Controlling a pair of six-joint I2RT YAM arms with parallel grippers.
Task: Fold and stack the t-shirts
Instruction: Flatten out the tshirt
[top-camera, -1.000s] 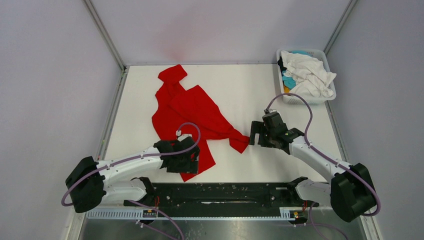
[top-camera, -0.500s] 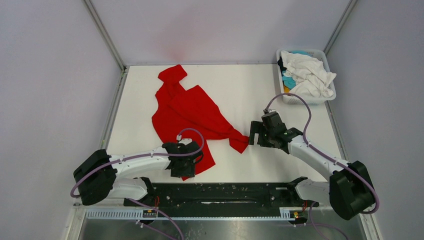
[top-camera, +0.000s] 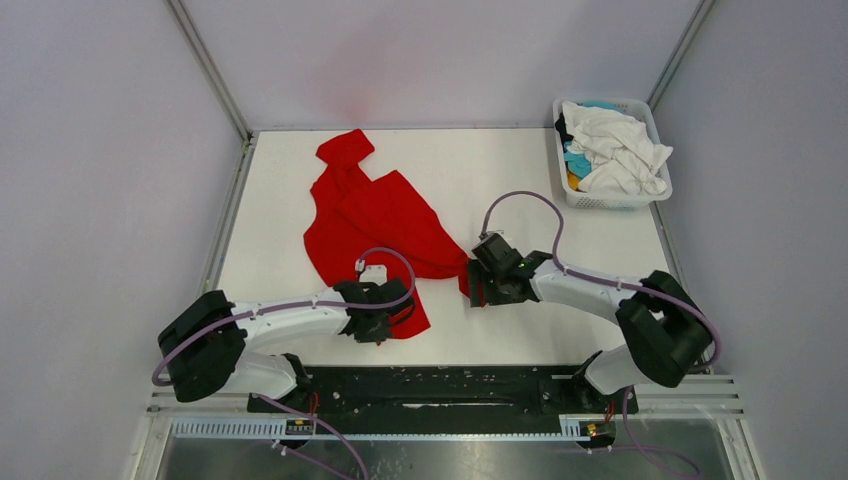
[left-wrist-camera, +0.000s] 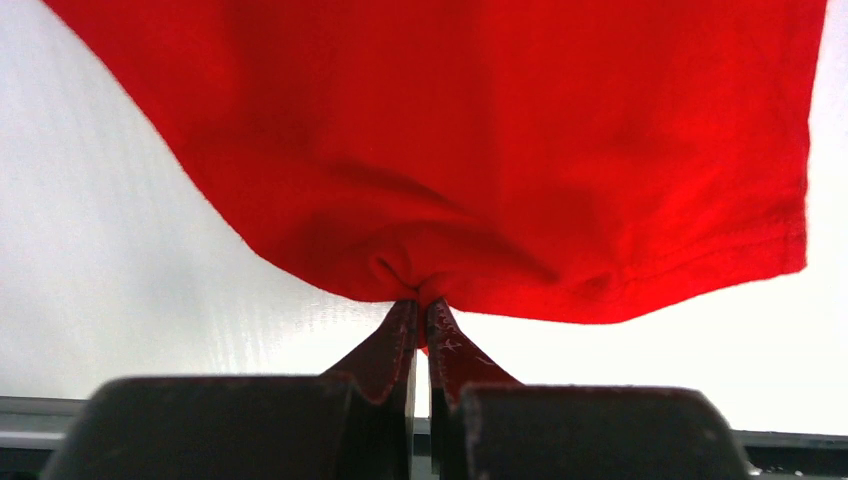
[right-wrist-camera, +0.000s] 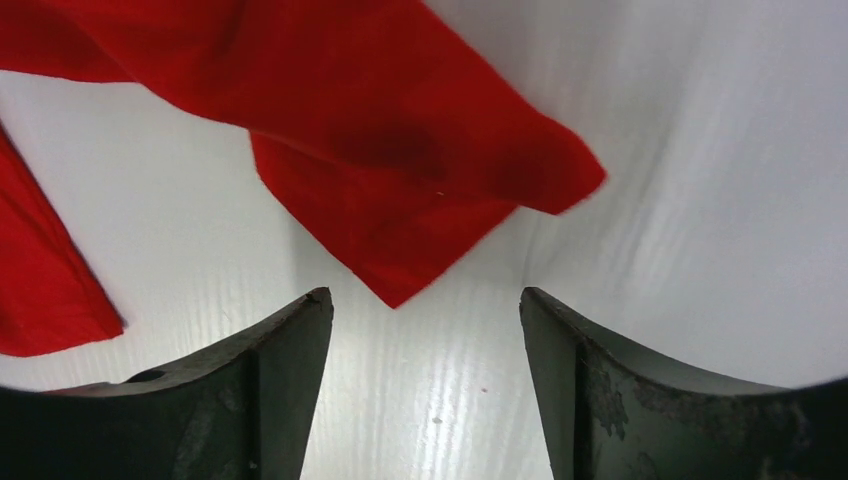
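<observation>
A bright red t-shirt (top-camera: 380, 215) lies crumpled on the white table, stretching from the far left toward the near middle. My left gripper (top-camera: 388, 322) (left-wrist-camera: 421, 305) is at its near hem, shut on a pinched fold of the red cloth (left-wrist-camera: 480, 170). My right gripper (top-camera: 472, 288) (right-wrist-camera: 425, 295) is open at the shirt's right-hand corner. That pointed red corner (right-wrist-camera: 420, 190) lies flat on the table just ahead of the gap between the fingers, untouched. More t-shirts, white (top-camera: 622, 150), turquoise (top-camera: 577, 160) and black (top-camera: 563, 128), are piled in the basket.
A white lattice-sided basket (top-camera: 612, 200) stands at the table's far right corner. Grey walls with metal posts close in the table on three sides. The arm bases and a black rail (top-camera: 450, 385) run along the near edge.
My left gripper has shut on the shirt's near hem. The right arm has swung left up to the shirt's right corner, and its jaws have narrowed a little.
</observation>
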